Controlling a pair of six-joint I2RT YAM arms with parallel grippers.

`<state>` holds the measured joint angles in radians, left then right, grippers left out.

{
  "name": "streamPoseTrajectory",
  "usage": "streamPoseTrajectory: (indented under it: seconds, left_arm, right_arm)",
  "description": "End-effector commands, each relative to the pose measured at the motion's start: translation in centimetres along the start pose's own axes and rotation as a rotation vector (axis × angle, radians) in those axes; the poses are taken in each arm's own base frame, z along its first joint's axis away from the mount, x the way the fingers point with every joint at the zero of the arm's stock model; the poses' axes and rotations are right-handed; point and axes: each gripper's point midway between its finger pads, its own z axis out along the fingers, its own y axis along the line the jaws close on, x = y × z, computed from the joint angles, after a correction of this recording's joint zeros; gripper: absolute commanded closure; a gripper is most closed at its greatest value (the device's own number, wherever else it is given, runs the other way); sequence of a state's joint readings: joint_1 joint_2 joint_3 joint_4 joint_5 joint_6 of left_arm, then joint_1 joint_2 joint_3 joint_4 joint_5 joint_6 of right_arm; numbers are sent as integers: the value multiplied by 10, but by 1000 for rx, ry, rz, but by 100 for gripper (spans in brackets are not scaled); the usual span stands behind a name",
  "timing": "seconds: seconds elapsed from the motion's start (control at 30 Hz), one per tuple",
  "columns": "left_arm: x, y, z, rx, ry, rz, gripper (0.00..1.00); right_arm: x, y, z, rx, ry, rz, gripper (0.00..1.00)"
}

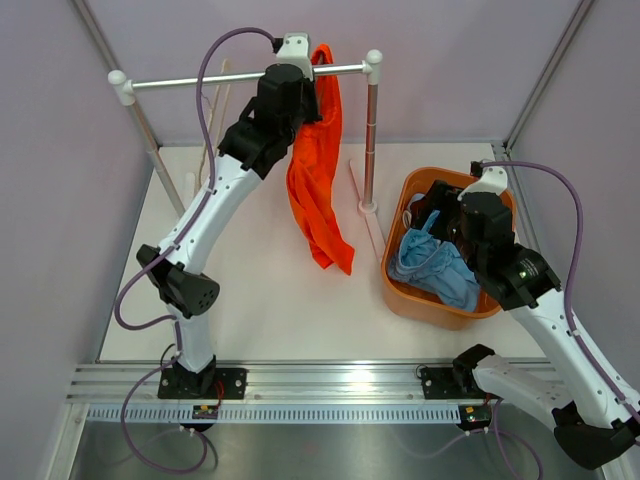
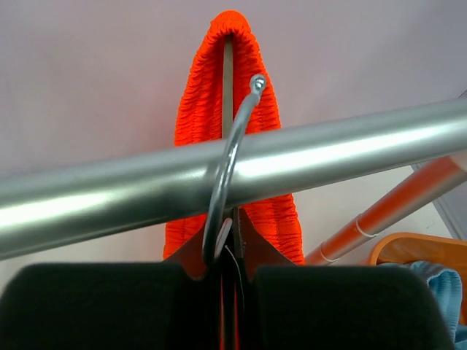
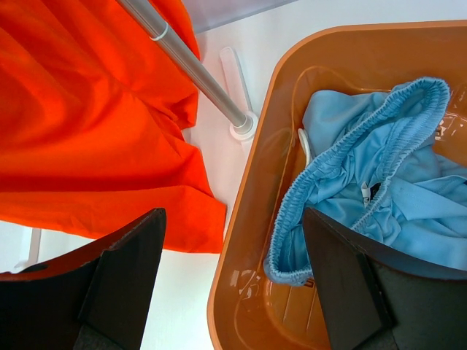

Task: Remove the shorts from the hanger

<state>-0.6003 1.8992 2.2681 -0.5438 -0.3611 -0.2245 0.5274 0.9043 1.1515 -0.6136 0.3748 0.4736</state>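
Left wrist, hanger point(image 2: 228, 168) hooked on rail point(image 2: 350, 153), orange shorts point(image 2: 193, 109) hanging

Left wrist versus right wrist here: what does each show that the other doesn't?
Left wrist only: the hook of the hanger over the silver rail, the orange shorts' gathered waistband behind it, the left gripper closed on the hanger. Right wrist only: the open right gripper above the basket, the light blue shorts' waistband, the rack post's foot. Both: orange shorts, rack post, basket and light blue shorts, the last two only at the left wrist's corner.
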Motion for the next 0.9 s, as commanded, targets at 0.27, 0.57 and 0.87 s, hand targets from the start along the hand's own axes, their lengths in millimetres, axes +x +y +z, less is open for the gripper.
streamPoseTrajectory:
  seconds: [0.27, 0.57, 0.87]
  left_arm:
    - [-26, -4, -43, 119, 23, 69, 100]
    - [-25, 2, -81, 162, 20, 59, 100]
    - [-45, 5, -103, 193, -42, 108, 100]
  right_arm:
    - [-13, 5, 3, -9, -45, -2, 15]
    - [-11, 8, 8, -17, -42, -2, 15]
    - [-13, 12, 11, -25, -38, -2, 15]
